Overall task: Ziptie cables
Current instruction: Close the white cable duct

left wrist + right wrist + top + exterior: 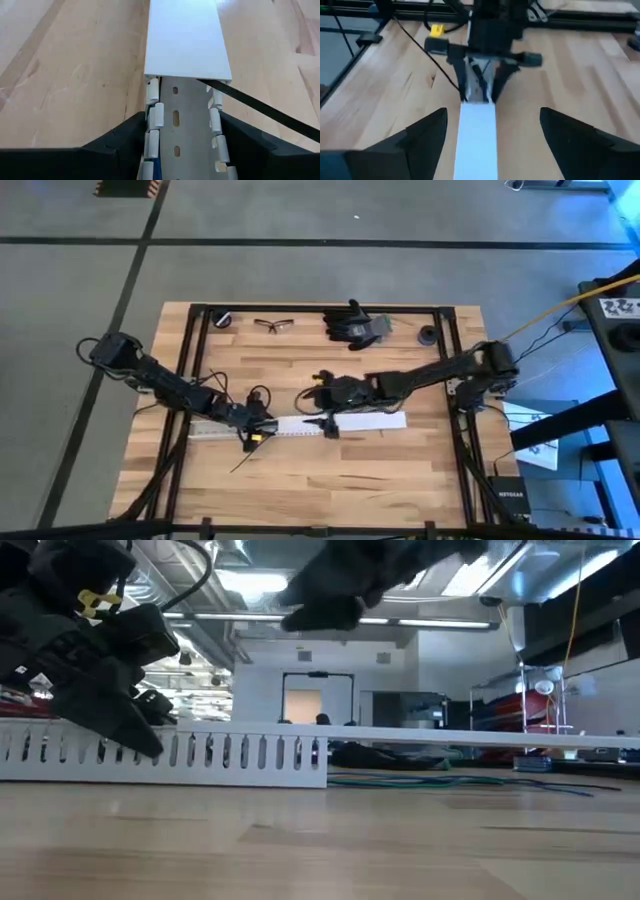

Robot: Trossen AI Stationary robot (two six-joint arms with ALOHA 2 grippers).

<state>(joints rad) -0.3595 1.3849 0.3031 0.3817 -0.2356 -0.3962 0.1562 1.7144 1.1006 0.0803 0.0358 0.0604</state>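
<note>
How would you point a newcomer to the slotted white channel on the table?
Start at the wooden table and find the long white strip across its middle, between the two arms. The slotted channel is its left part, straddled by the left claw; unlike the smooth white cover beside it, its walls have upright slots.

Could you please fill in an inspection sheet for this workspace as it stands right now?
Surface: wooden table with a black frame around it.
Job's things: white slotted duct lies along the table's middle, a plain white cover over part of it; a thin black zip tie leaves the duct's side; green cables lie behind it in the low view.
Clutter: safety glasses, black gloves, small dark objects by the far edge.
Grippers: left gripper straddles the duct, fingers on either side; right gripper open, over the cover.
Cables: yellow cord beyond the right side.
Surroundings: workshop room; NETGEAR box on the floor.
</note>
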